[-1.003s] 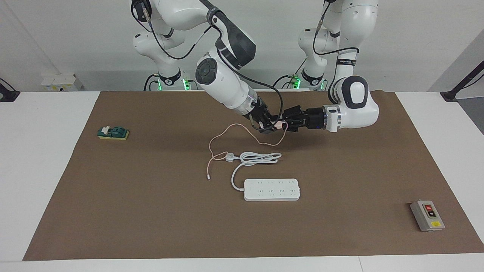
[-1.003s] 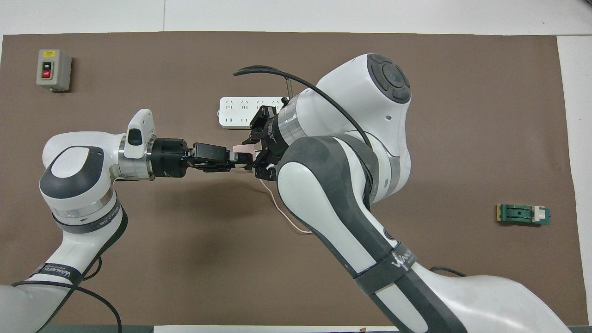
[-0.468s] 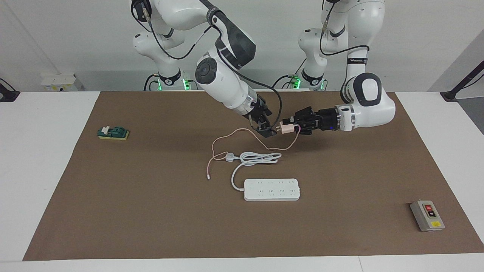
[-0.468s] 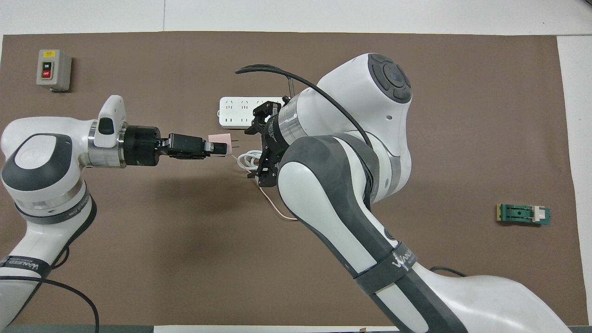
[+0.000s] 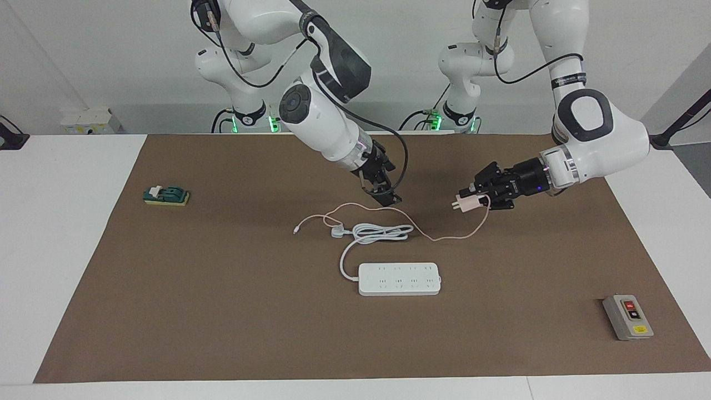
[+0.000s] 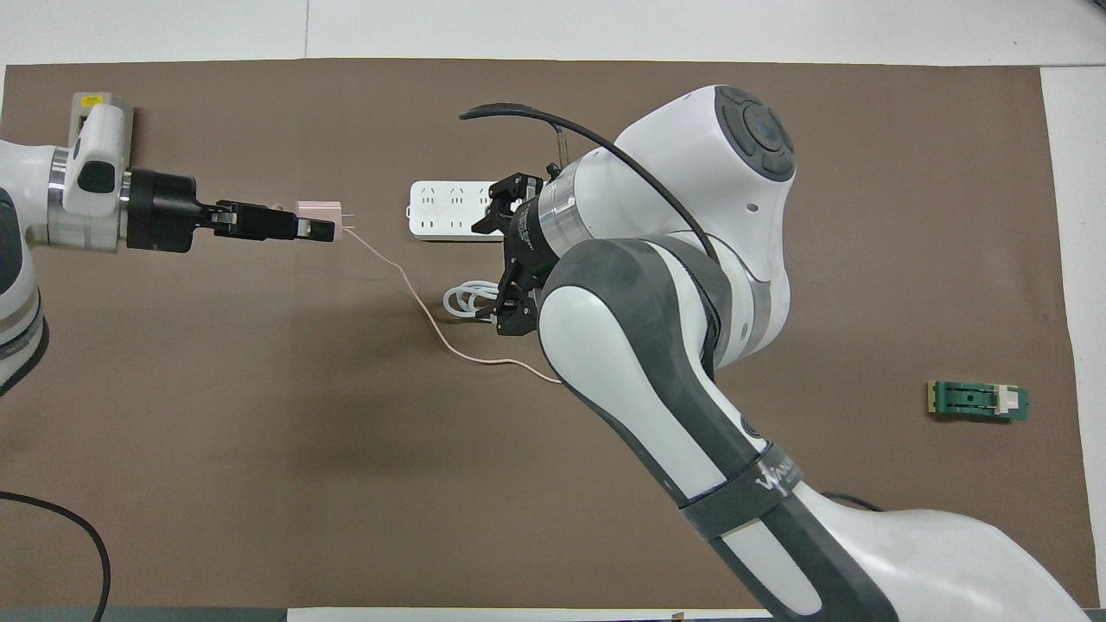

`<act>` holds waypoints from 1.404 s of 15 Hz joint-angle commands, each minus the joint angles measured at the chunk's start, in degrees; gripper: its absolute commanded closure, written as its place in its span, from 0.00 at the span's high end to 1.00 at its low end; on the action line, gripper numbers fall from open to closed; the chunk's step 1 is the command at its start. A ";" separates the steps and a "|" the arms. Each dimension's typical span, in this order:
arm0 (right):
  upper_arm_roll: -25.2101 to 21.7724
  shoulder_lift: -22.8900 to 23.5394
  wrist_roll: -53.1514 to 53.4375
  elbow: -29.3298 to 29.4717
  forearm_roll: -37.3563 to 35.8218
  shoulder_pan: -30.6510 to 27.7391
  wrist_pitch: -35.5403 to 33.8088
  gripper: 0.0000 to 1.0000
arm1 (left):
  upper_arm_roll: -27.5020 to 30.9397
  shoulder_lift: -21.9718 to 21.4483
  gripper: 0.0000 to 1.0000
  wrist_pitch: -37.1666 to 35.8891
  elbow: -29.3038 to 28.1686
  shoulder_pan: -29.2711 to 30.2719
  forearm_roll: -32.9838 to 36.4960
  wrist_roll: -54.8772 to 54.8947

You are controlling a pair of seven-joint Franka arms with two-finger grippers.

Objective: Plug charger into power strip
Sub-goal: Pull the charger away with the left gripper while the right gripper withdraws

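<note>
Left end effector (image 5: 482, 201) is in the air over the brown mat (image 5: 222, 311), toward the left arm's end of the surface, clamped tight on the small pale pink cube-shaped charger (image 5: 467, 203); the two metal prongs point toward the right arm's end, roughly level. In the overhead view the same left end effector (image 6: 321, 230) holds the charger (image 6: 318, 214) with prongs clear of its fingers. The long thin pink cable (image 5: 383, 214) hangs from the charger, dips to the mat, and runs past the coiled white cord (image 5: 377, 232); its free end lies on the mat toward the right arm's end. Right end effector (image 5: 385, 194) hangs over the cable just above the coil, fingers spread wide, holding nothing. Flat white rectangular power strip (image 5: 399, 278) lies flat on the mat, farther from the robots than the coil, sockets up, all unoccupied; charger is well apart from it. Small grey box with red and black buttons (image 5: 627, 316) sits at the left arm's end. Green block on a yellow base (image 5: 166, 195) sits at the right arm's end.
</note>
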 commanded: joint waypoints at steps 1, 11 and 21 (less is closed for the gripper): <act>0.53 -2.43 0.33 -0.09 -2.89 -4.52 -0.15 1.00 | -0.50 5.55 0.00 3.17 7.86 -0.29 13.62 0.52; 0.53 -4.98 -19.25 3.43 -8.50 -18.16 -11.30 1.00 | -0.50 11.00 0.00 26.03 8.22 -9.60 35.99 15.82; 0.79 -9.63 -57.98 0.36 -23.36 -26.07 -19.40 1.00 | -0.67 14.79 0.00 26.20 9.36 -19.19 48.53 18.80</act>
